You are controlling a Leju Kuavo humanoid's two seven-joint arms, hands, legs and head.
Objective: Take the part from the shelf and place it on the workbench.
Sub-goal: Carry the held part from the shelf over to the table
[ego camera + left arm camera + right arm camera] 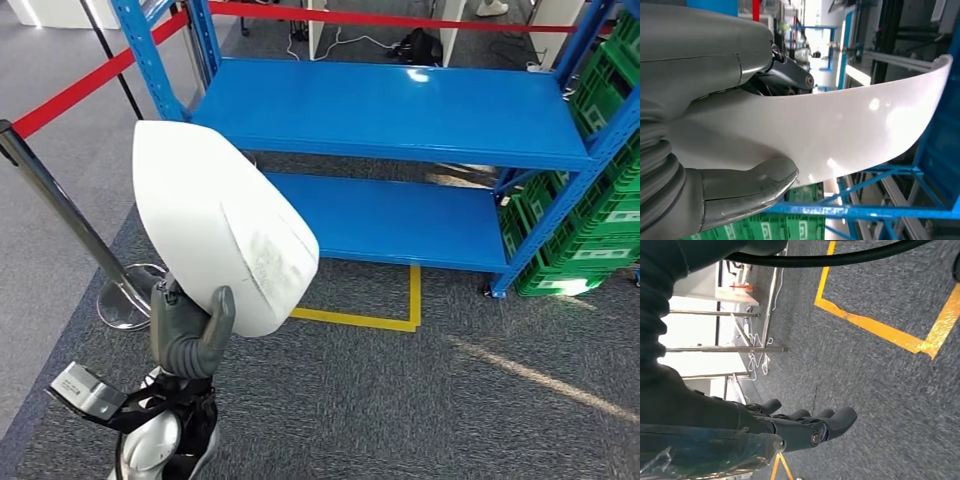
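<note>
Here the left hand (189,335) grips the white curved part (219,225) clear of the blue shelf (392,110) at one o'clock; grey carpet (423,400) lies open; the right hand (806,425) hangs, fingers extended, holding nothing.

Green crates (604,215) sit stacked at 3 o'clock. A red rope (75,92) runs across at 10 o'clock, above a shiny metal post (64,212). Yellow floor tape (392,318) lies on the grey carpet (453,400) near the middle.

White part (219,225), blue shelf (392,110)
</note>
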